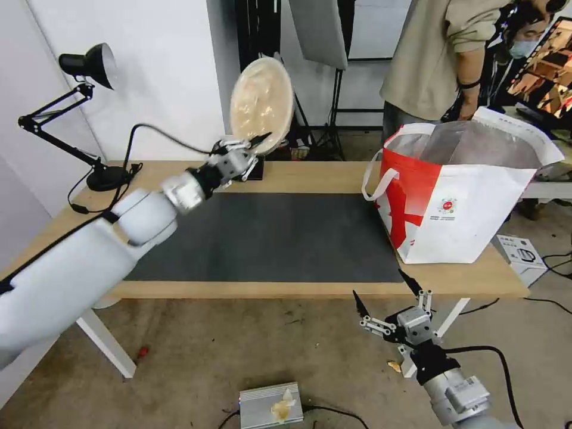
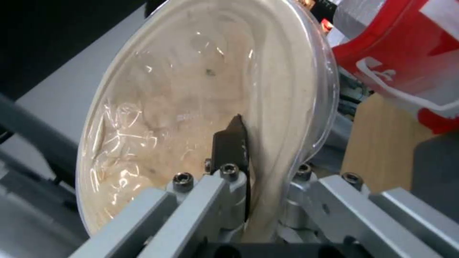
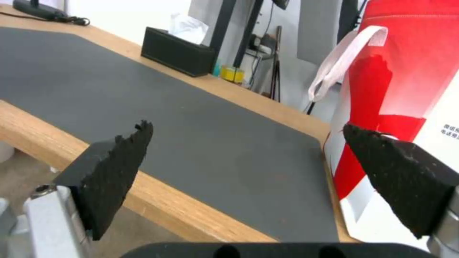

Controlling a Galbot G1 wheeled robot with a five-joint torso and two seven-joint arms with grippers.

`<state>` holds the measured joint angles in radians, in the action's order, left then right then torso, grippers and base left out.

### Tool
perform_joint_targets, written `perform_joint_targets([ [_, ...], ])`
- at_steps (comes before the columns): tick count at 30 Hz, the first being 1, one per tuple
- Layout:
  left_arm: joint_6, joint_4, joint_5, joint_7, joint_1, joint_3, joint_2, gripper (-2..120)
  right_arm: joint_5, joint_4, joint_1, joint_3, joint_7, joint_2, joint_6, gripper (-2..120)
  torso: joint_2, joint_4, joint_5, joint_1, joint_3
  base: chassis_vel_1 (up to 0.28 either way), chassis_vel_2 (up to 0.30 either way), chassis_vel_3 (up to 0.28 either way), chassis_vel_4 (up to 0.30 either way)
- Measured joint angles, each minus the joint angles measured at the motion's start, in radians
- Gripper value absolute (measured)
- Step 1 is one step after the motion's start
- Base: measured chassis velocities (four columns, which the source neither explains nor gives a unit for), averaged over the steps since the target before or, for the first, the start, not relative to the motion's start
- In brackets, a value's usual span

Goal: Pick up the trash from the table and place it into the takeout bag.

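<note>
While my left gripper [image 1: 255, 145] pinched the beige paper-pulp bowl [image 1: 261, 105] aloft, short of the white-and-red foil-lined takeout bag [image 1: 459, 202], my right gripper [image 1: 386, 295] hung spread above the level of the light-wood table [image 1: 310, 290].

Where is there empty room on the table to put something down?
The dark grey mat is bare from the lamp end to the takeout bag. The bag end is crowded. The left pincer holds the beige bowl in the air above the far edge.
</note>
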<state>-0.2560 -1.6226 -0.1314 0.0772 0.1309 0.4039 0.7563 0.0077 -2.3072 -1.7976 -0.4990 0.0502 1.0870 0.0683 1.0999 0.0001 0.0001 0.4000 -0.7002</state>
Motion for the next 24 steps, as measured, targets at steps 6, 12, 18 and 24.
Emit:
perform_joint_targets([
  [6,-0.006,0.131,-0.001,0.001,-0.175,0.132,0.142,3,0.0,0.0,0.0,0.0,0.0,0.0,0.0,100,0.0,-0.0003,0.0002,0.0,0.0,0.0,0.0,0.0,0.0],
  [12,-0.008,0.188,0.003,0.001,-0.23,0.178,0.22,3,0.0,0.0,0.0,0.0,0.0,0.0,0.0,100,0.0,-0.0003,0.0002,0.0,0.0,0.0,0.0,0.0,0.0],
  [18,-0.012,0.267,0.015,0.001,-0.298,0.245,0.324,3,0.0,0.0,0.0,0.0,0.0,0.0,0.0,100,0.0,-0.0003,0.0001,0.0,0.0,0.0,0.0,0.0,0.0],
  [24,-0.022,0.327,0.023,0.013,-0.333,0.274,0.393,3,0.0,0.0,0.0,0.0,0.0,0.0,0.0,100,0.0,-0.0002,0.0001,0.0,0.0,0.0,0.0,0.0,0.0],
])
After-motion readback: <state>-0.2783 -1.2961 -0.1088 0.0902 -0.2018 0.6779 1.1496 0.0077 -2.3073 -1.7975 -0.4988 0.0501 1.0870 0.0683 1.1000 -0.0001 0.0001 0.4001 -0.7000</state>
